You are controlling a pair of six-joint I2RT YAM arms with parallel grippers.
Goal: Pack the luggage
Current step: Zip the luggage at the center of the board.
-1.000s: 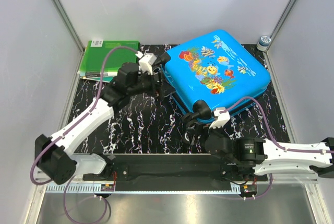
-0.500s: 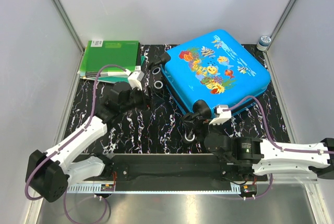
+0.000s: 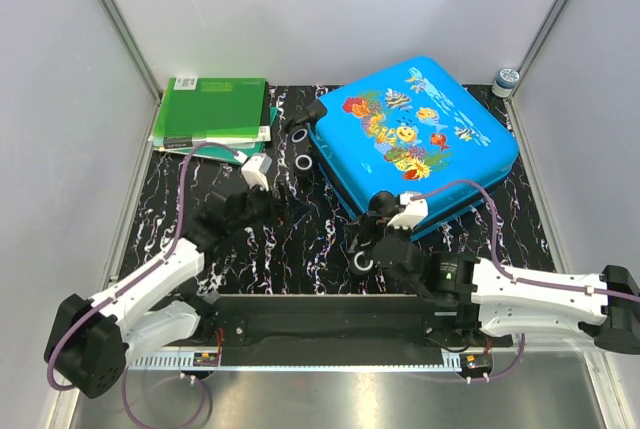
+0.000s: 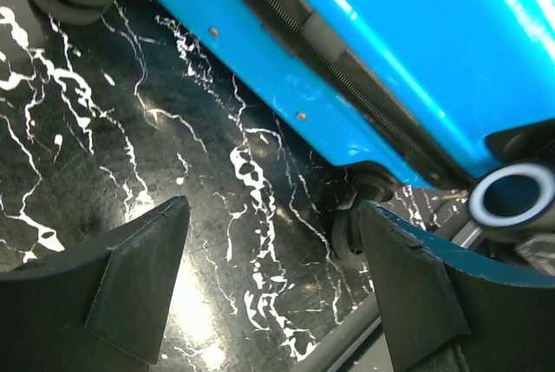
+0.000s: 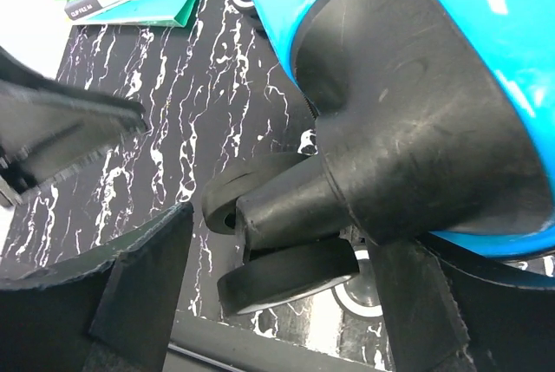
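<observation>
The closed suitcase [image 3: 415,134] lay flat at the far right of the table [image 3: 250,249]; the left gripper [image 4: 273,216] hung spread above the tabletop just beside it; the right gripper [image 5: 295,233] stood spread either side of a near-corner wheel [image 5: 277,281].

Tabletop [image 3: 270,239], black with white veining. Right of centre lies the luggage [image 3: 415,129], closed, printed shell up, wheels toward the near-left. In the far-left corner, green folders [image 3: 210,109], stacked. In the far-right corner, a small jar [image 3: 506,80], apparently just past the black surface's edge.
</observation>
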